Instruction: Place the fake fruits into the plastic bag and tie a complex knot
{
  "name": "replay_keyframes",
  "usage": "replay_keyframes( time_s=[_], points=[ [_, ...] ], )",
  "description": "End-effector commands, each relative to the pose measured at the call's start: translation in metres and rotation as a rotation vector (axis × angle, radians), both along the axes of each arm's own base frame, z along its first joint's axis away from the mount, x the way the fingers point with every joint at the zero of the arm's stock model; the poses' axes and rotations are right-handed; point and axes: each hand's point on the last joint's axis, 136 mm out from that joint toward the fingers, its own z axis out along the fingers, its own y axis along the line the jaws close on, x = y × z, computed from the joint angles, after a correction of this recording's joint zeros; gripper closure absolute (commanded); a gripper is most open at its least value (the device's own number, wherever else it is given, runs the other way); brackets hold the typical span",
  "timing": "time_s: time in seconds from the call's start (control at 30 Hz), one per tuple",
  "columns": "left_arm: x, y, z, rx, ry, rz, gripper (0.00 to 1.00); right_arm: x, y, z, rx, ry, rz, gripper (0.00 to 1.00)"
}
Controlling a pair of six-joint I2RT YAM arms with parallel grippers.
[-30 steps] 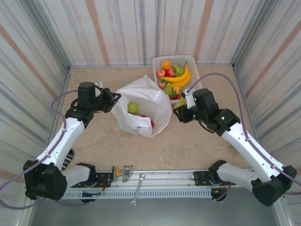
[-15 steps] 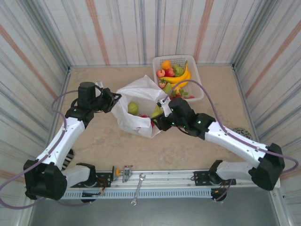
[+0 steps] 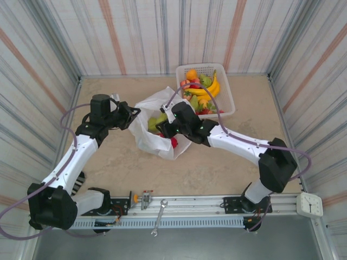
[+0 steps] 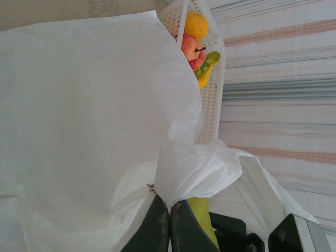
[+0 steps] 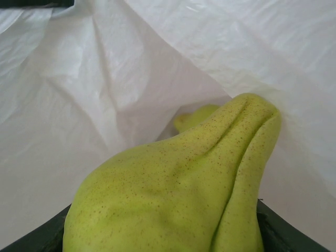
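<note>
The white plastic bag [image 3: 153, 145] lies mid-table with its mouth held up. My left gripper [image 3: 132, 115] is shut on the bag's left rim, and the film [image 4: 79, 105] is pinched between its fingertips [image 4: 169, 207]. My right gripper [image 3: 162, 128] reaches into the bag's mouth, shut on a green pear [image 5: 173, 199] that is surrounded by bag film [image 5: 105, 94]. A second green fruit [image 5: 197, 116] lies deeper inside, and a red fruit [image 3: 173, 142] shows through the bag's lower side. Bananas [image 3: 209, 89], an orange [image 3: 191, 73] and other fake fruits sit in the white basket [image 3: 227, 104].
The basket stands at the back right, touching the bag's far edge [image 4: 212, 105]. Striped walls close in the table on three sides. A wrench [image 3: 159, 216] lies on the rail at the near edge, and a small clock [image 3: 309, 203] sits at the near right.
My right arm has swung left from beside the basket, carrying the green pear into the bag's mouth. The left arm has held still, gripping the rim.
</note>
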Motion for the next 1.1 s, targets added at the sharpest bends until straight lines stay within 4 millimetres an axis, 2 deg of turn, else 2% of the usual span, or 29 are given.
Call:
replay_keyframes(
  time_s=[0.0, 0.17, 0.37, 0.77, 1.07],
  points=[
    [-0.001, -0.004, 0.003, 0.014, -0.022, -0.029, 1.00, 0.026, 0.005, 0.005, 0.012, -0.062, -0.040, 0.48],
    [0.000, -0.004, 0.003, 0.013, -0.021, -0.025, 1.00, 0.056, 0.000, -0.012, -0.004, -0.054, -0.118, 0.48],
    [0.000, -0.005, 0.002, 0.011, -0.017, -0.028, 1.00, 0.072, -0.002, -0.031, -0.020, -0.026, -0.160, 0.47],
    [0.003, -0.007, 0.001, 0.009, -0.011, -0.035, 1.00, 0.075, -0.002, -0.041, -0.034, -0.006, -0.164, 0.38],
    [0.002, -0.007, 0.001, 0.010, -0.010, -0.036, 1.00, 0.074, -0.005, -0.040, -0.046, -0.008, -0.171, 0.20]
  ],
)
